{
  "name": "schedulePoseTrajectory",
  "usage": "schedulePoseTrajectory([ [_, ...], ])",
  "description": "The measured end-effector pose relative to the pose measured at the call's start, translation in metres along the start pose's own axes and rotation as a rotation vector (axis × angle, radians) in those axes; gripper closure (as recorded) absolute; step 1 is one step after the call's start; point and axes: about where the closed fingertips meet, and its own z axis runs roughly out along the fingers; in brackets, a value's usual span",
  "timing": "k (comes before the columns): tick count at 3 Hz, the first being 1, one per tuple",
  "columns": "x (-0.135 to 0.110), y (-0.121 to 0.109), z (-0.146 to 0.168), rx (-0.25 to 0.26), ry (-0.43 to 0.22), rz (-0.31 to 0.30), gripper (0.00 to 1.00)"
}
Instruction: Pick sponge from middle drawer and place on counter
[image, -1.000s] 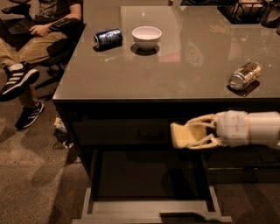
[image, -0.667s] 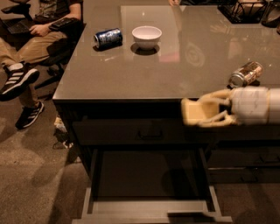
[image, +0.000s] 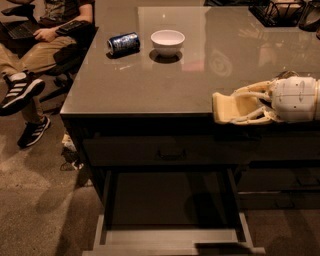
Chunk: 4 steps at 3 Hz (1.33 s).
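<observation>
My gripper (image: 239, 106) comes in from the right at the counter's front edge, shut on the pale yellow-tan sponge (image: 224, 108). The sponge hangs in the air level with the edge of the glossy grey-brown counter (image: 150, 85), partly over it. The middle drawer (image: 170, 210) stands pulled out below, its dark floor bare in view. The tan can seen earlier is hidden behind my white wrist (image: 296, 99).
A white bowl (image: 167, 41) and a blue can (image: 123, 43) lying on its side sit at the back left of the counter. A wire rack (image: 280, 11) stands at the back right. A seated person's legs and shoes (image: 22, 90) are at the left.
My gripper has risen with the sponge from in front of the top drawer face up to the counter's edge and moved right.
</observation>
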Motion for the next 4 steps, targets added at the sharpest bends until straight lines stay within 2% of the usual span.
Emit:
schedulePoseTrajectory([
  [1,0.003,-0.022,0.017,0.042,-0.052,0.021,1.0],
  [2,0.007,-0.053,0.034,0.086,-0.079,0.05,1.0],
  [3,0.013,-0.086,0.058,0.081,-0.038,0.078,1.0],
  [4,0.02,-0.104,0.078,0.049,0.001,0.1,1.0],
])
